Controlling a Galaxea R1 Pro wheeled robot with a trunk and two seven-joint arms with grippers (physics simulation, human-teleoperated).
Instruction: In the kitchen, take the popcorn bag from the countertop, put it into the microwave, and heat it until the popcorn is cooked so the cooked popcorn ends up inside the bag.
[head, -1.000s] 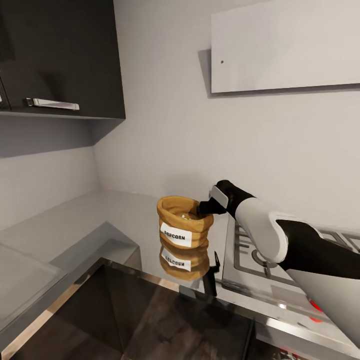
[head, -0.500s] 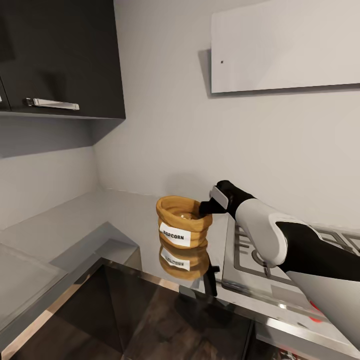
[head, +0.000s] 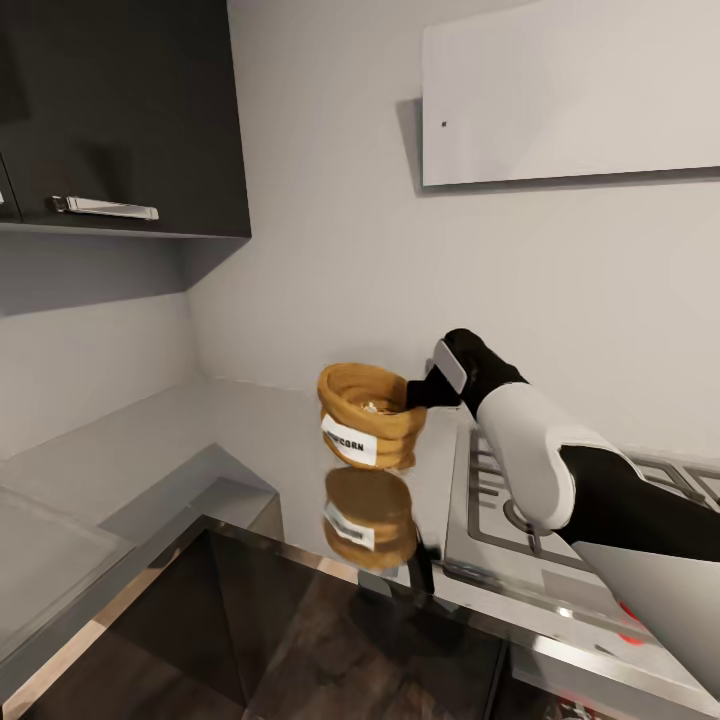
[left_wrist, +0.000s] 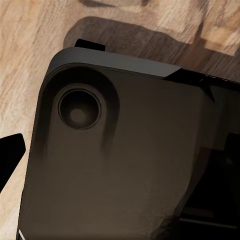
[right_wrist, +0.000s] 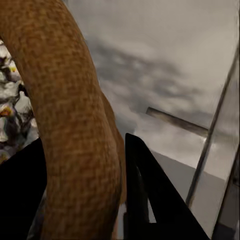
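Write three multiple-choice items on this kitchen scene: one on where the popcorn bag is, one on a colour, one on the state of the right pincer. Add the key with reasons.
1. Where is the popcorn bag?
A. inside a microwave
B. above the countertop, beside the gas hob
C. on the floor

2. What colour is the bag's label?
A. white with dark lettering
B. red
C. green

3. What is the right pincer doing?
A. hanging open, away from the bag
B. shut on the bag's rolled rim
C. pressing a knob

Key: B, a gap separates the bag from its reflection in the worktop; A, the head view shows a white patch with dark letters; B, the right wrist view shows a finger on each side of the rim.
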